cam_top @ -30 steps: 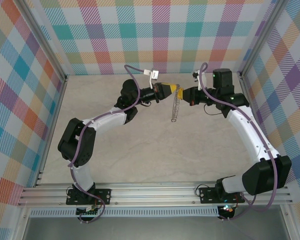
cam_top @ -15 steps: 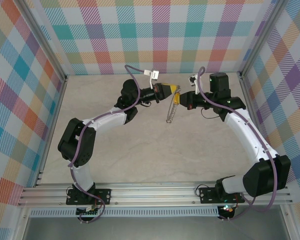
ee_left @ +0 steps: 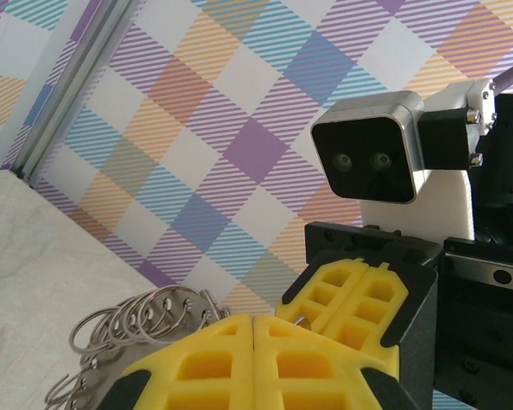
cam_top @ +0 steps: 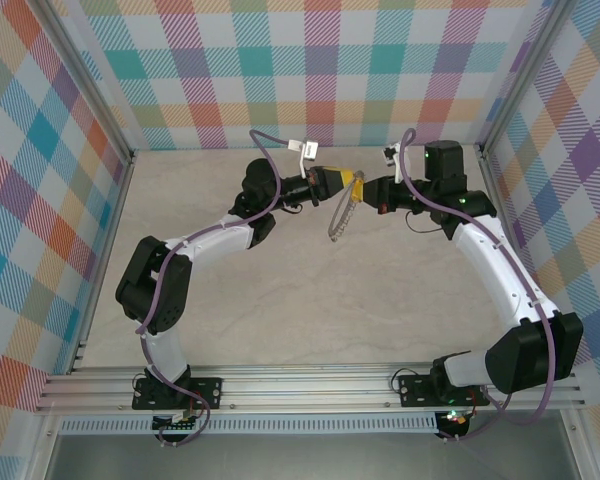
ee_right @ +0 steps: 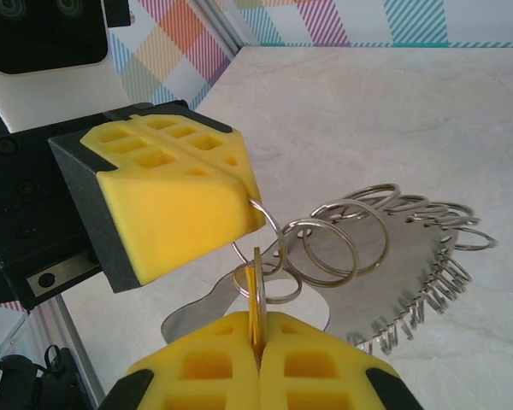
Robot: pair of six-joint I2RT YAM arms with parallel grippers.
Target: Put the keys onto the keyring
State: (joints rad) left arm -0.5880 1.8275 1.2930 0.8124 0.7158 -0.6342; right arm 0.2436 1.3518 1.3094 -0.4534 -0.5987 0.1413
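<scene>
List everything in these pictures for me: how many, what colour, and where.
keyring: one, dark ring fringed with silvery wire loops, hanging above the table's far middle
key: one, yellow-orange, seen edge-on, beside the loops
table: one, pale beige, under the arms
walls: three, multicoloured checks, at left, back and right
frame rails: silver, along the near edge
left arm, right arm: two, white and black, meeting at the far middle
left claw: one, yellow pads, shut on a keyring loop
right claw: one, yellow pads, shut on the key
</scene>
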